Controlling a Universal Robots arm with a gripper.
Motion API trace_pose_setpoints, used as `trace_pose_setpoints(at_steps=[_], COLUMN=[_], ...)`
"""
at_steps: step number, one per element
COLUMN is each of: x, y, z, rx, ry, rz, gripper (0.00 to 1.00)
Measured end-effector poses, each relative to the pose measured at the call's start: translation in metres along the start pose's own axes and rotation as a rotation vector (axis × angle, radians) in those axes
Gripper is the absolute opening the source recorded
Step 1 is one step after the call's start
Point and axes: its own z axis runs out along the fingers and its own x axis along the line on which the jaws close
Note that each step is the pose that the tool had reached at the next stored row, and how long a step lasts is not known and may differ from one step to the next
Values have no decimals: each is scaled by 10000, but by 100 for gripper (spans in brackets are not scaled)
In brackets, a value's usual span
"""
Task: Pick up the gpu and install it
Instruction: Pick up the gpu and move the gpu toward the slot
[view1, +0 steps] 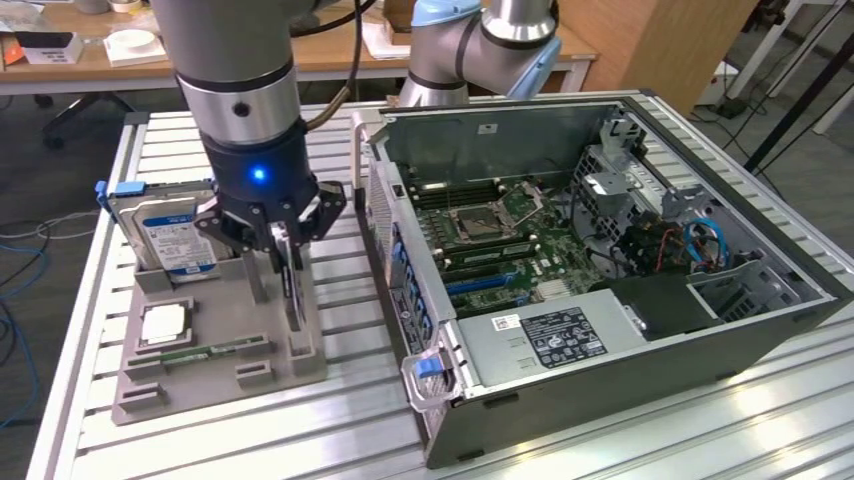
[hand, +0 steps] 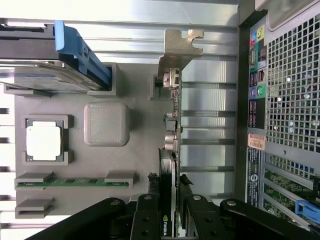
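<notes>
gpu (view1: 294, 300) (hand: 171, 140): you find it standing on its long edge in a slot of the grey holder block (view1: 200, 378) (hand: 140, 150). Its silver end bracket (hand: 179, 50) points away from the wrist camera.

Gripper (view1: 278, 250) (hand: 168, 181): it hangs straight over the card. The fingers (hand: 146, 215) are closed against the two faces of the gpu at its upper edge. You can see a blue light lit on the gripper body (view1: 256, 176).

Same holder block, beside the card:
- a grey textured square pad (hand: 106, 125);
- a silver processor chip (view1: 163, 322) (hand: 44, 141) lying flat in its own recess;
- a narrow green memory stick (view1: 214, 352) (hand: 75, 182) lying along the block's edge;
- a hard drive (view1: 167, 235) (hand: 50, 65) standing upright in a blue carrier at the block's other end, apart from the gpu.

Slatted aluminium table (view1: 267, 435) (hand: 210, 100): it carries the block and everything listed after it.

Computer case (view1: 761, 320) (hand: 295, 100): it lies on its side, open, to the exterior view's right of the block. Inside it you see:
- the motherboard (view1: 494, 250);
- a silver power supply (view1: 554, 335) with a black label.

Arm column (view1: 234, 70): it rises from the gripper.

Wooden desk (view1: 80, 65): it sits furthest back, behind the table.
</notes>
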Motion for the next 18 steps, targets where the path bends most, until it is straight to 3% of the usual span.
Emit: trace_pose_setpoints(at_steps=[18], x=[-6], y=[5], z=[-142], rx=[0], ry=[-1], rz=[0], gripper=[26])
